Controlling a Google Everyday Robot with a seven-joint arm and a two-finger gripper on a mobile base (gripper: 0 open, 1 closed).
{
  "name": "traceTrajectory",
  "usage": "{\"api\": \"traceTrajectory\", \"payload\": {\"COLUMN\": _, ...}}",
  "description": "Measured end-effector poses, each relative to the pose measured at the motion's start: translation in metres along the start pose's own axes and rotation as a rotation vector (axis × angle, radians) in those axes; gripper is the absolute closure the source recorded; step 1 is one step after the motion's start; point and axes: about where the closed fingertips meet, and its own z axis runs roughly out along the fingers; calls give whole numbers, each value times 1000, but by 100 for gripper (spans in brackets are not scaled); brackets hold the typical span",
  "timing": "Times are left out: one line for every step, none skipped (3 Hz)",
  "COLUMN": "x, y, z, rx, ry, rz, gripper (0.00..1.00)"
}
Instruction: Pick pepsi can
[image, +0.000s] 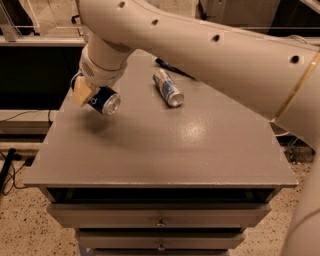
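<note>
The pepsi can is deep blue with a silver end facing me. It lies on its side in my gripper, held above the left part of the grey table, with a shadow beneath it. The gripper's tan fingers clamp the can's body. My large white arm reaches in from the upper right.
A slimmer silver-blue can lies on its side near the table's middle back. A dark thin object lies behind it. Drawers sit under the tabletop. The table's left edge is close to the gripper.
</note>
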Motion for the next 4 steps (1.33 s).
{"api": "traceTrajectory", "payload": {"x": 1, "y": -16, "z": -24, "rx": -73, "ry": -172, "rz": -2, "gripper": 100}}
{"api": "traceTrajectory", "payload": {"x": 4, "y": -50, "z": -50, "rx": -172, "ry": -336, "rz": 46, "gripper": 100}}
{"api": "traceTrajectory", "payload": {"x": 24, "y": -104, "z": -99, "rx": -221, "ry": -469, "rz": 48, "gripper": 100}}
{"api": "traceTrajectory", "payload": {"x": 21, "y": -99, "z": -96, "rx": -212, "ry": -463, "rz": 34, "gripper": 100}}
